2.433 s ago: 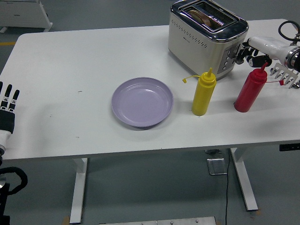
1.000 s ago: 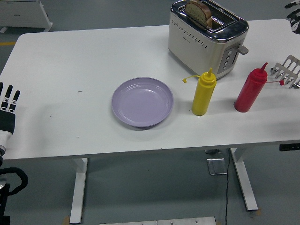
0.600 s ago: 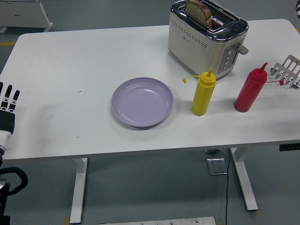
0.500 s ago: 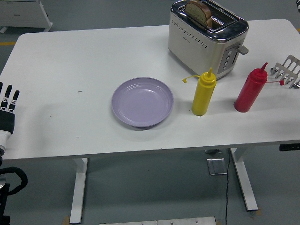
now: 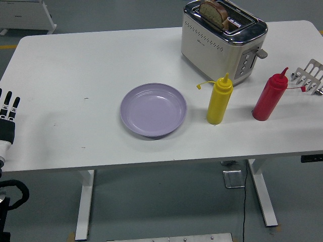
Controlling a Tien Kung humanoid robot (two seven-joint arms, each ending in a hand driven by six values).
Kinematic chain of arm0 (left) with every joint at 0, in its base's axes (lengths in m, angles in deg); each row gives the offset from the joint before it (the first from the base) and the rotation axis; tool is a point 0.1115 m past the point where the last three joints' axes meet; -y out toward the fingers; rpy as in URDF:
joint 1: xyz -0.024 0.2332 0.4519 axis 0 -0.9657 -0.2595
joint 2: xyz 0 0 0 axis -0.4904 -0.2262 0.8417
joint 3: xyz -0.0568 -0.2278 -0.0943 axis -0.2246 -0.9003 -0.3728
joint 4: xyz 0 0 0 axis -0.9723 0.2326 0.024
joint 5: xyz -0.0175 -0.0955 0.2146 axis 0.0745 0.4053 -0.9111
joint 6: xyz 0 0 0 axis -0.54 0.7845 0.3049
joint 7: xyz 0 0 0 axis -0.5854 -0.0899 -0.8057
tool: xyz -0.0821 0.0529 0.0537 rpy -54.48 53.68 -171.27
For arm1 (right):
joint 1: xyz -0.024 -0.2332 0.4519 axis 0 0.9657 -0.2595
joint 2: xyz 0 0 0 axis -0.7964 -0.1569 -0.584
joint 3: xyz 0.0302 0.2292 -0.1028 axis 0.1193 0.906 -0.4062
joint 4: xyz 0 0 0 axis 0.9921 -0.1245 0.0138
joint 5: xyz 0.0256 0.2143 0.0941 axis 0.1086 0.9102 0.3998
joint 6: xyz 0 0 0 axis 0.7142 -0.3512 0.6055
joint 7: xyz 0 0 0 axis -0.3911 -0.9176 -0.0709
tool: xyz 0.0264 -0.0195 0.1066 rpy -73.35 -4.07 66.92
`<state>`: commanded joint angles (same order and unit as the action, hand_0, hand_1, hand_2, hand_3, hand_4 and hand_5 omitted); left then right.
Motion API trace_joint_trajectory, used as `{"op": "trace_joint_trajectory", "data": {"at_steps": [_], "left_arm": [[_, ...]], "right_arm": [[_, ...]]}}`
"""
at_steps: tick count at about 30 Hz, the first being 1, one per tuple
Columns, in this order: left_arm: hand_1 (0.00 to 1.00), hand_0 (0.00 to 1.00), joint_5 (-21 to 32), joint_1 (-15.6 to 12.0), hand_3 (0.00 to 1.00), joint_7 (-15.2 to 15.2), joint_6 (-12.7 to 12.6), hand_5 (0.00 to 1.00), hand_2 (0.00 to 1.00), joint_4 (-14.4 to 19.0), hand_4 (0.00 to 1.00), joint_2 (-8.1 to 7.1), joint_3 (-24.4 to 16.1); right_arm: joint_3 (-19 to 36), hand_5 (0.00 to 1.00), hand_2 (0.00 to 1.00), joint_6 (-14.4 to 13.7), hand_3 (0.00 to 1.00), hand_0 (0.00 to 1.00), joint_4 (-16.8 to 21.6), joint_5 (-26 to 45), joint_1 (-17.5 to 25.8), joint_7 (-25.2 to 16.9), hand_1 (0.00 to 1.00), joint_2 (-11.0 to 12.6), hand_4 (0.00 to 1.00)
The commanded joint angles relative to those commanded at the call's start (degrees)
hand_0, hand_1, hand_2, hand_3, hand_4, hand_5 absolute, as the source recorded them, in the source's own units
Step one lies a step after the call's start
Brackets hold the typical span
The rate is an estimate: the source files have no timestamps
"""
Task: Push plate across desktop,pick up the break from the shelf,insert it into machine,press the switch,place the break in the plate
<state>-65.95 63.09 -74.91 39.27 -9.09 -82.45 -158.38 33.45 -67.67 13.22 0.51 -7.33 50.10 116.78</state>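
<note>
1. Bread (image 5: 214, 13) stands popped up in the toaster (image 5: 223, 41) slot, at the worktop's (image 5: 75, 65) far right.
2. Step, as I read it: switch pressed, toast done; what's left is bread → plate (image 5: 153, 109).
3. Plate is empty, mid-worktop, left of the yellow bottle (image 5: 219, 100); red bottle (image 5: 269, 97) and rack (image 5: 310, 75) sit further right.
4. Next move needs the right robot hand back in, pinching the slice top, lifting it straight up, then clearing the yellow bottle.
5. Left robot hand (image 5: 8, 118) rests at the left edge, fingers straight, holding nothing.
6. Vs 2.4 s ago: right robot hand was at the toaster lever w/ bread down; now it's out of view, bread up.
</note>
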Motion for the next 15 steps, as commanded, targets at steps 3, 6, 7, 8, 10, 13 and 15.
{"op": "trace_joint_trajectory", "data": {"at_steps": [3,6,7,8,10,13,15], "left_arm": [[0.865,0.861,0.01,0.0,0.843,0.0,0.0,0.998,0.924,0.12,0.591,-0.01,-0.15],[0.865,0.861,0.02,-0.04,0.844,-0.01,0.0,0.998,0.923,0.29,0.591,-0.06,-0.34],[0.865,0.861,0.03,-0.04,0.844,-0.01,0.0,0.998,0.923,0.33,0.591,-0.07,-0.38],[0.865,0.861,0.04,-0.04,0.844,-0.01,0.0,0.998,0.923,0.39,0.591,-0.08,-0.4],[0.865,0.861,0.06,-0.03,0.843,0.01,0.0,0.998,0.924,0.5,0.591,-0.11,-0.43],[0.865,0.861,0.13,-0.02,0.843,0.04,0.02,0.998,0.924,0.7,0.591,-0.13,-0.39],[0.865,0.861,0.17,-0.02,0.843,0.05,0.02,0.998,0.924,0.87,0.591,-0.14,-0.38]], "right_arm": [[3.42,0.421,0.914,-0.15,0.939,0.881,0.89,6.24,1.4,1.12,0.843,0.2,0.579],[6.76,0.465,0.902,-0.24,0.919,0.89,1.59,12.64,3.0,1.72,0.844,0.39,0.627],[7.45,0.465,0.902,-0.25,0.919,0.89,1.72,14.37,3.35,1.8,0.844,0.43,0.627],[8.19,0.465,0.902,-0.19,0.919,0.89,1.9,16.26,3.87,1.93,0.844,0.48,0.627],[9.44,0.436,0.878,-0.02,0.887,0.884,2.23,20.46,4.85,2.15,0.841,0.55,0.596],[11.16,0.436,0.878,0.51,0.887,0.884,2.85,25.62,6.56,2.36,0.841,0.55,0.596],[12.41,0.436,0.878,0.87,0.887,0.884,3.3,28.71,7.82,2.32,0.841,0.47,0.596]]}}
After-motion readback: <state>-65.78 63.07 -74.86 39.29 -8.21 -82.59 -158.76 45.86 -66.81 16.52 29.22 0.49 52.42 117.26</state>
